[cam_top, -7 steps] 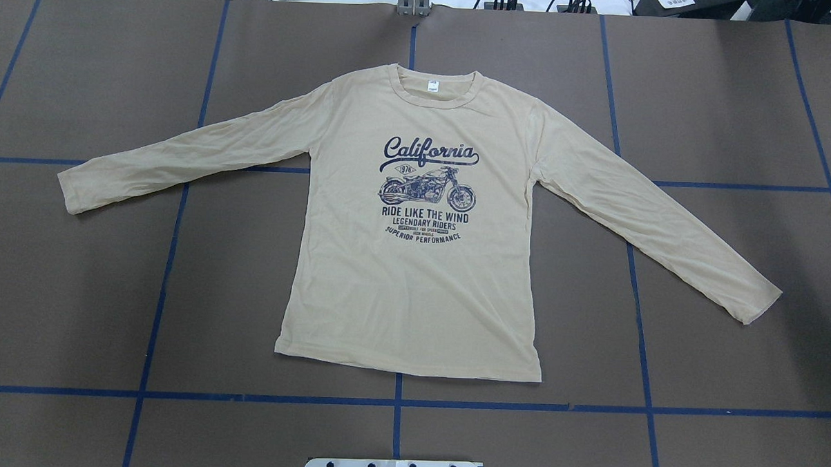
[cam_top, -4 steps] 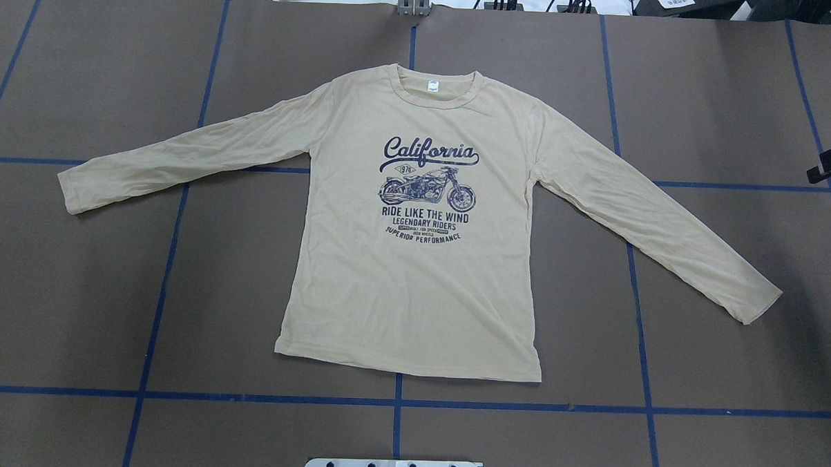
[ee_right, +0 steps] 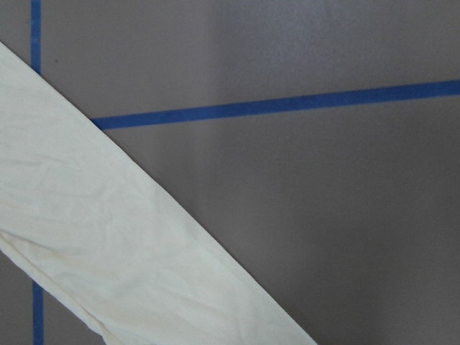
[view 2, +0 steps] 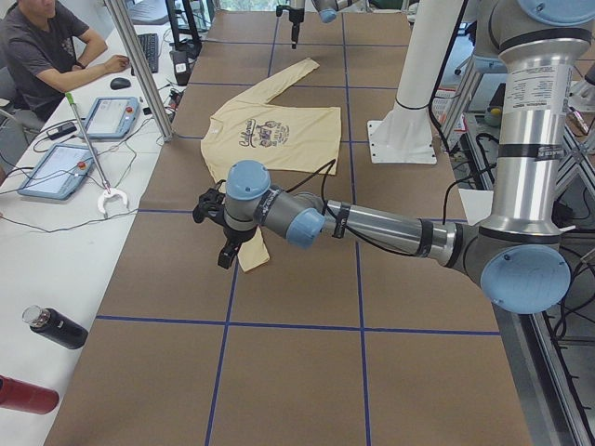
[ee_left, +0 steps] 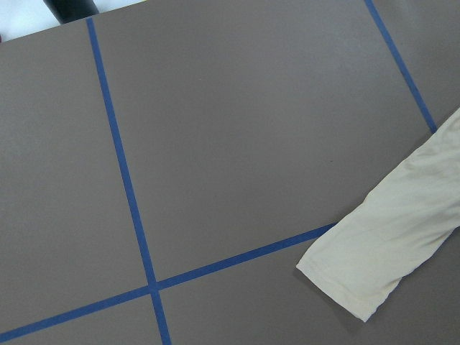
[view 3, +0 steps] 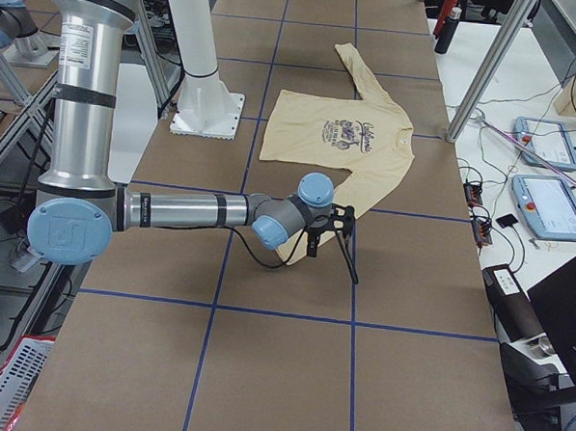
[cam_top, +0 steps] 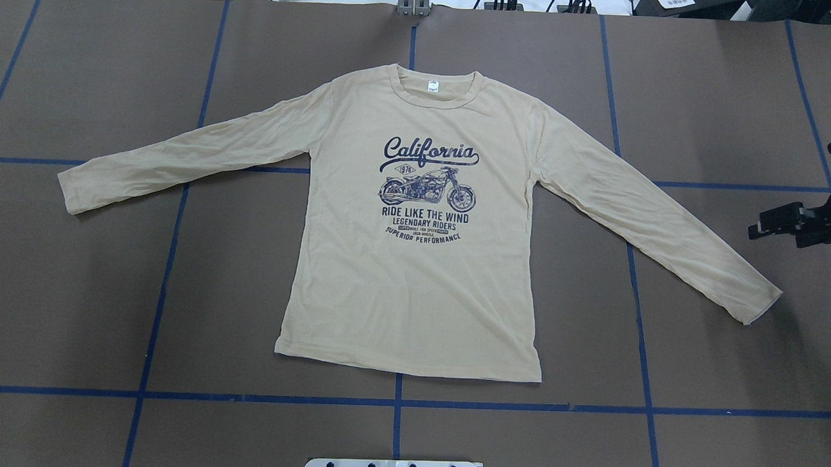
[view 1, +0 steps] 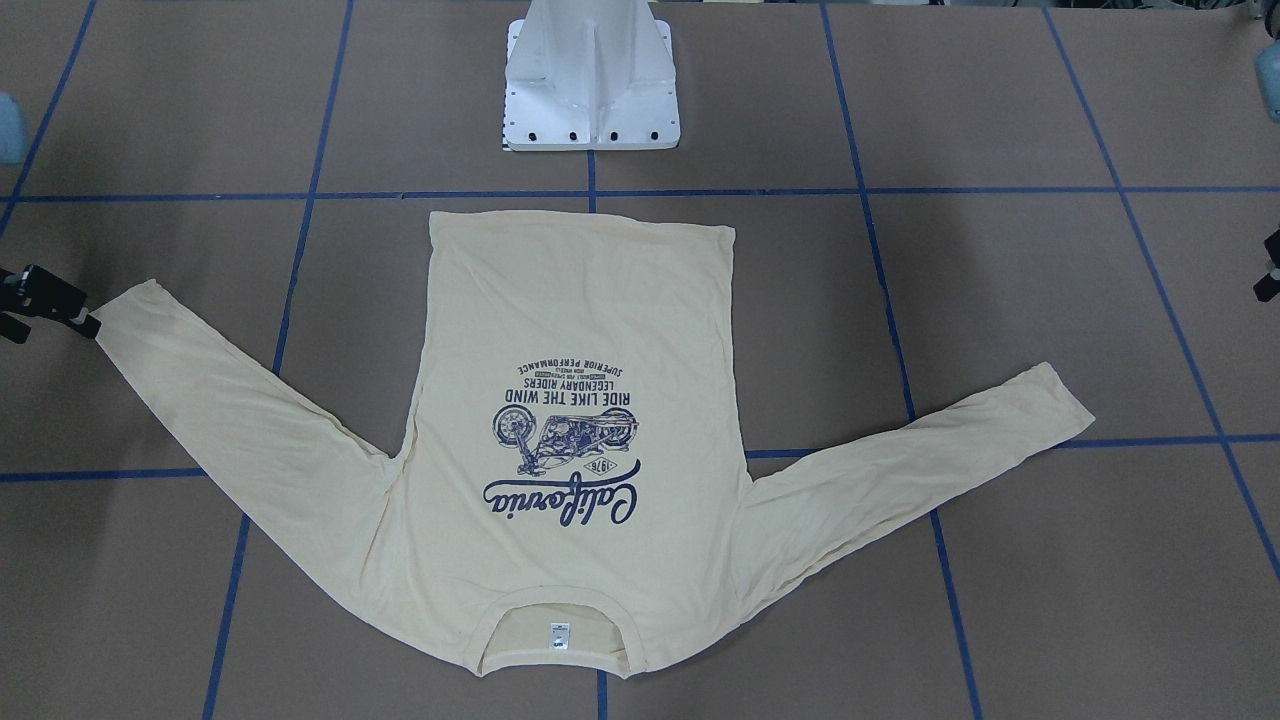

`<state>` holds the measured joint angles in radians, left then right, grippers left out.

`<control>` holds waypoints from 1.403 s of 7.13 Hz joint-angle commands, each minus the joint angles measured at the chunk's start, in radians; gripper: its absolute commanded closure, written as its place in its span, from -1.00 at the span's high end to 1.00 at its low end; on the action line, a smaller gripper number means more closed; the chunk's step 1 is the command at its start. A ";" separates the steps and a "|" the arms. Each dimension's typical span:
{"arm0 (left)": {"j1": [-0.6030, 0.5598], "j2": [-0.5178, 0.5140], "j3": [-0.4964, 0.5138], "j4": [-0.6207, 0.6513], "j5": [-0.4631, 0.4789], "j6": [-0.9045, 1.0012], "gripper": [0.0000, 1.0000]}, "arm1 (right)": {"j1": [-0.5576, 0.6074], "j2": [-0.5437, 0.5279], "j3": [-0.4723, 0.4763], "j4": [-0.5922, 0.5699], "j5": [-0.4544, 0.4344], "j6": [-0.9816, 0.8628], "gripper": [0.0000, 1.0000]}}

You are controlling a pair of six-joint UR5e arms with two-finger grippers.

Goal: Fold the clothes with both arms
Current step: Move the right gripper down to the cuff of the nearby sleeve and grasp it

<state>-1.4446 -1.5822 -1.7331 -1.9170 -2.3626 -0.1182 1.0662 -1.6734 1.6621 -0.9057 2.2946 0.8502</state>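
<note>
The cream-yellow long-sleeved T-shirt [cam_top: 414, 275] lies flat, print up, collar at the far side and both sleeves spread out; it also shows in the front-facing view [view 1: 580, 300]. My right gripper [cam_top: 794, 191] hovers at the table's right side, just beyond that sleeve's cuff [cam_top: 759, 301], with its jaws apart and empty; it shows beside the cuff in the front-facing view [view 1: 45, 315]. The right wrist view shows that sleeve [ee_right: 108, 237]. My left gripper [view 2: 216, 234] hovers near the other cuff [ee_left: 374, 266]; it is open.
The white pedestal base [view 1: 592, 80] stands at the near table edge. Blue tape lines [cam_top: 396, 402] cross the brown table cover. A seated operator [view 2: 46, 46], tablets [view 2: 112, 116] and bottles [view 2: 56, 327] are at the far-side desk.
My right gripper has come in from the overhead view's right edge, moving left and nearer, closer to the right cuff. The shirt has not moved.
</note>
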 commanded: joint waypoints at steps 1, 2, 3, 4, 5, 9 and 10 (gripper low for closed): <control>0.001 0.007 0.004 -0.037 -0.006 -0.001 1.00 | -0.091 -0.009 0.001 0.011 -0.099 0.020 0.99; 0.001 0.008 0.003 -0.037 -0.007 -0.001 1.00 | -0.092 -0.052 0.014 0.017 -0.098 0.020 0.99; 0.001 0.007 0.000 -0.037 -0.007 -0.001 1.00 | -0.095 -0.110 0.052 0.022 -0.096 0.018 0.98; 0.001 0.007 0.001 -0.039 -0.007 -0.001 1.00 | -0.109 -0.138 0.071 0.022 -0.098 0.018 0.98; 0.001 0.008 0.001 -0.039 -0.007 -0.001 1.00 | -0.139 -0.135 0.070 0.021 -0.104 0.020 0.98; 0.001 0.010 0.003 -0.039 -0.007 0.000 1.00 | -0.180 -0.117 0.057 0.011 -0.125 0.020 0.97; 0.001 0.016 0.000 -0.040 -0.007 0.000 1.00 | -0.183 -0.117 0.050 0.011 -0.135 0.020 0.97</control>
<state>-1.4435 -1.5712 -1.7306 -1.9562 -2.3700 -0.1181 0.8891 -1.7918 1.7193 -0.8929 2.1703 0.8703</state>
